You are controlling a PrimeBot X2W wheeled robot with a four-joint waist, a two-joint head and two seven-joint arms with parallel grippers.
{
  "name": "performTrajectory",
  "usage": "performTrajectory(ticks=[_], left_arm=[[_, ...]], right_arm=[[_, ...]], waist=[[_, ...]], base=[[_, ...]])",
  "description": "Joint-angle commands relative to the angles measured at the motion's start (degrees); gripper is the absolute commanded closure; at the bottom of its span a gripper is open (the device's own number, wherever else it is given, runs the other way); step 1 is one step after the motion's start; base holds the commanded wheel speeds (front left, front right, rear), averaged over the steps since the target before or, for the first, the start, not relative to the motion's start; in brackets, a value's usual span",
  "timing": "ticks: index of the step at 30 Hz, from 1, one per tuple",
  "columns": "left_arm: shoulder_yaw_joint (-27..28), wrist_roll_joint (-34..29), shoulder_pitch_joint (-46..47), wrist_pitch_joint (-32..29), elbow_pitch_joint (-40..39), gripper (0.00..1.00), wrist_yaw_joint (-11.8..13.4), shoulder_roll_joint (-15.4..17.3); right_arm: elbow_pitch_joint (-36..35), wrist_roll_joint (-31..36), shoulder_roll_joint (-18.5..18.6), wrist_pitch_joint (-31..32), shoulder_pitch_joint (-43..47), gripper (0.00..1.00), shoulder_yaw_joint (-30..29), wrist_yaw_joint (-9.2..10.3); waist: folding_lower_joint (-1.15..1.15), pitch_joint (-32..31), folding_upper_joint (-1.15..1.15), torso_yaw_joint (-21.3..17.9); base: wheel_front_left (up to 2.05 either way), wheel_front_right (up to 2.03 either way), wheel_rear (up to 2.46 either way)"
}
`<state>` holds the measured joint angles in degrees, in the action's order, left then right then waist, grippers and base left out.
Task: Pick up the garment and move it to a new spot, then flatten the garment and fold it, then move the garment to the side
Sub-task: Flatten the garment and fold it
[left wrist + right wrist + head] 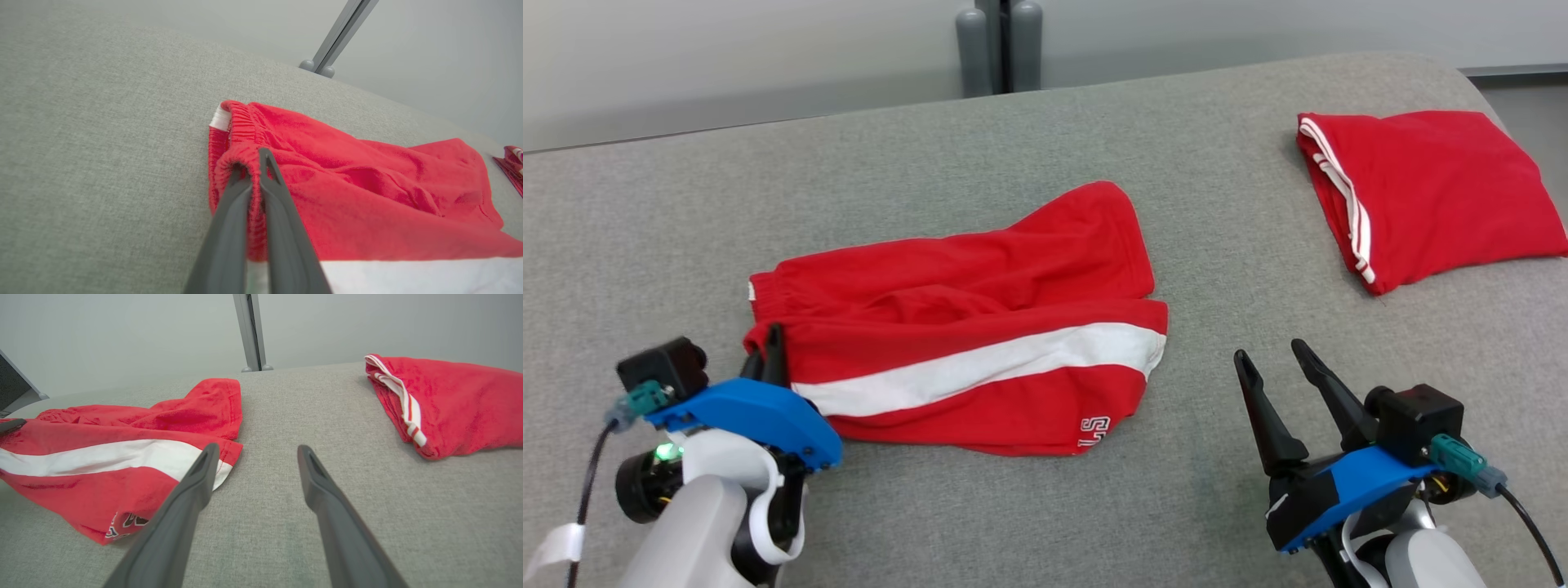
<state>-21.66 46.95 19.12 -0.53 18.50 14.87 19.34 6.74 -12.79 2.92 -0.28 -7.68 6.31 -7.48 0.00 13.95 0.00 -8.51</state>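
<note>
left tool clenched on the waistband of the shorts, at their left corner; shorts lie spread mid-worktop, white stripe up; right tool released, near the hem, not touching; second red garment lies folded at the far right

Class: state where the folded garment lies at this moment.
In the head view the folded garment lies far right on the table, beyond the right hand, apart from the shorts.
</note>
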Motion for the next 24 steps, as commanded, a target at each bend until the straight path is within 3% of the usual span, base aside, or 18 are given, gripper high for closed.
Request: performTrajectory(ticks=[1,2,6,14,19,24], left_arm=[[-0.6,-0.3,-0.4,0.3,0.5,0.53,-0.7,-0.2],[-0.8,-0.5,-0.6,0.9,0.8,0.0,-1.2,-0.5],[-1.5,-1.8,-2.4,4.4,0.6,0.0,-1.7,-0.5],[-0.6,-3.5,-8.1,13.9,-3.6,0.0,-6.1,0.3],[0.4,-7.5,-11.1,15.6,-6.6,0.0,-8.6,-0.1],[5.0,-14.2,-15.1,15.7,-11.3,0.0,-11.6,-2.4]], right_arm=[[-0.2,0.1,0.3,0.2,0.6,0.0,0.0,-0.03],[-0.3,0.2,0.4,0.3,0.8,0.0,-0.2,-0.02],[-0.7,0.3,0.7,0.8,1.2,0.0,-0.4,-0.03],[-1.8,0.8,1.1,1.2,3.0,0.0,-2.6,-0.03],[-1.6,0.7,1.8,1.5,4.3,0.0,-3.9,-0.03],[-1.5,0.5,1.6,1.4,5.4,0.0,-5.3,-0.03]], waist=[[0.0,-0.1,0.0,0.3],[0.0,-0.3,0.0,0.6],[0.0,-1.5,0.0,1.6],[0.0,-4.8,0.0,4.7],[0.0,-7.6,0.0,7.0],[0.0,-10.1,0.0,8.7]], base=[[0.0,0.0,0.0],[0.0,0.0,0.0],[0.0,0.0,0.0],[0.0,0.0,0.0],[0.0,0.0,0.0],[0.0,0.0,0.0]])
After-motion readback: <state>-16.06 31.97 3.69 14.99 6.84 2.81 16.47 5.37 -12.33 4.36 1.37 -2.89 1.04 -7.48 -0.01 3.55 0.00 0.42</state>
